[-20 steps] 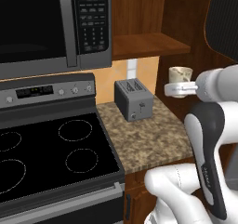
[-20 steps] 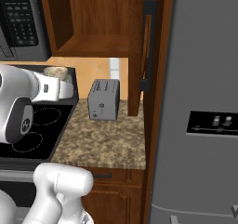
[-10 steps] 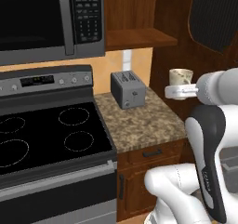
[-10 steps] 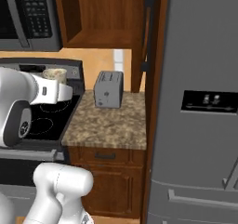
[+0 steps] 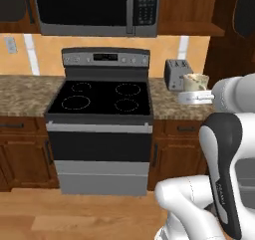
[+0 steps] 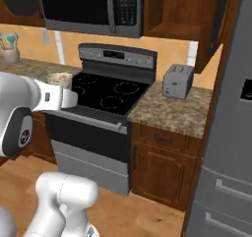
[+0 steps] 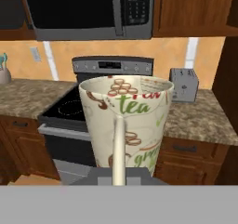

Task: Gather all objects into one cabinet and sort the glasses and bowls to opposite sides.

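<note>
In the claw (image 5: 195, 95), clamped on it, rides a cream printed cup (image 7: 125, 128), upright. Beyond: stove (image 5: 102, 97), toaster (image 7: 183, 84). Keep cup level, grip firm, toward the cabinet.

Cream cup (image 7: 126, 121) printed with green and brown lettering.

a home kitchen: black stove (image 5: 99, 104), microwave (image 5: 94, 7) above, granite counter (image 6: 172, 110), toaster (image 6: 178, 81), wood cabinets.

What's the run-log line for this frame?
gripper: shut on cup | cup: upright, carried in air | in front: stove, microwave above | toaster: on counter right of stove
</note>
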